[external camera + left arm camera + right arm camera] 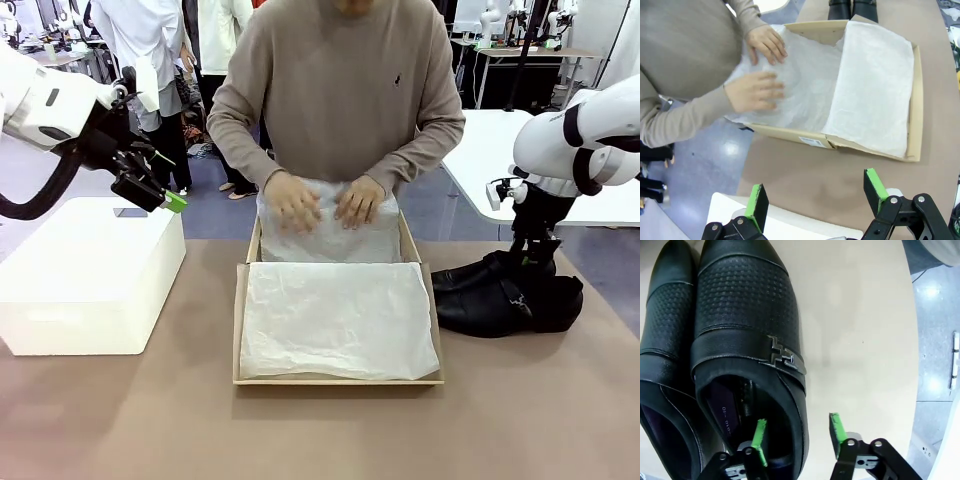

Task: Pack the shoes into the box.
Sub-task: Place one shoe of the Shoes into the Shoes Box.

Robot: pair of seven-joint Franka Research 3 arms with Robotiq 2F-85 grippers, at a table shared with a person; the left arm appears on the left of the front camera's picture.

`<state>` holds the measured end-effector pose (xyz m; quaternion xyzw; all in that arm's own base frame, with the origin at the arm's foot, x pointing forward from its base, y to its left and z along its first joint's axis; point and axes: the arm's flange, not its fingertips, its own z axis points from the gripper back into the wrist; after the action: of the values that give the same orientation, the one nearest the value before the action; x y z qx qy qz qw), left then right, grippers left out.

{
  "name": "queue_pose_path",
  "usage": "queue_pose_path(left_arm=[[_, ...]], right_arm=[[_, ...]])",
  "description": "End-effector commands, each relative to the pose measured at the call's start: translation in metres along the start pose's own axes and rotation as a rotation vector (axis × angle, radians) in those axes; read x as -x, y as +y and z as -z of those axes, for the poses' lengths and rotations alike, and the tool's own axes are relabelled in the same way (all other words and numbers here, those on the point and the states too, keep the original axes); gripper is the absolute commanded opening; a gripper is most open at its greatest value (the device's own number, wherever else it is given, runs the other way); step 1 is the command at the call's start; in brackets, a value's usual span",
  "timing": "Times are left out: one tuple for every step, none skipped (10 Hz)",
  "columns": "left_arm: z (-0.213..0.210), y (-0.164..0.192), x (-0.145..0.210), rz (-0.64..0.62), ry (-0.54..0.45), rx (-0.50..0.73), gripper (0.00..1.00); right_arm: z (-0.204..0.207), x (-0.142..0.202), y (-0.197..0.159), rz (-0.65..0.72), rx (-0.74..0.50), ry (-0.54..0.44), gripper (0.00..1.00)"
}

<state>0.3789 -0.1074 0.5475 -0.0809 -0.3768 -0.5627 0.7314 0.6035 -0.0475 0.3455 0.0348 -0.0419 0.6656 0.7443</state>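
Two black shoes (510, 305) lie side by side on the table, right of the box (240, 330). My right gripper (535, 262) stands straight down over their heel ends. In the right wrist view it (799, 430) straddles the side wall of one shoe (747, 305), one finger inside the opening and one outside, with gaps showing; the other shoe (667, 315) lies alongside. The tan box is open and lined with white tissue paper (340, 320). A person's hands (292, 200) press tissue in the far part of the box. My left gripper (165, 195) hangs open above the white bin's far edge.
A large white bin (90, 270) sits at the table's left, under my left gripper (815, 197). The person stands at the far edge behind the box (916, 100). Bare brown table runs in front of the box and right of the shoes.
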Motion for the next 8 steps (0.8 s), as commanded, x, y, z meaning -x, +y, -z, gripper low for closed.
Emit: queue_pose_path(left_arm=[[0.0013,0.0023,0.0024,0.009,-0.017,0.013,1.0],[0.0013,0.0023,0.0024,0.009,-0.017,0.013,1.0],[0.0013,0.0023,0.0024,0.009,-0.017,0.013,1.0],[0.0013,0.0023,0.0024,0.009,-0.017,0.013,1.0],[0.0013,0.0023,0.0024,0.009,-0.017,0.013,1.0],[0.0013,0.0023,0.0024,0.009,-0.017,0.013,1.0],[0.0013,0.0023,0.0024,0.009,-0.017,0.013,1.0],[0.0013,0.0023,0.0024,0.009,-0.017,0.013,1.0]], right_arm=[[-0.0037,0.0036,-0.0044,-0.03,-0.01,0.006,0.0],[-0.0044,0.0041,-0.0038,-0.031,-0.014,0.006,0.0],[-0.0055,0.0041,-0.0031,-0.031,-0.019,0.007,0.0],[-0.0066,0.0041,-0.0024,-0.034,-0.02,0.006,0.0],[-0.007,0.0039,-0.002,-0.036,-0.021,0.009,0.0],[-0.0077,0.0042,-0.0016,-0.035,-0.022,0.007,0.0],[-0.0098,0.0054,-0.001,-0.032,-0.021,-0.003,0.0],[-0.0117,0.0064,-0.0006,-0.029,-0.021,-0.007,0.0]])
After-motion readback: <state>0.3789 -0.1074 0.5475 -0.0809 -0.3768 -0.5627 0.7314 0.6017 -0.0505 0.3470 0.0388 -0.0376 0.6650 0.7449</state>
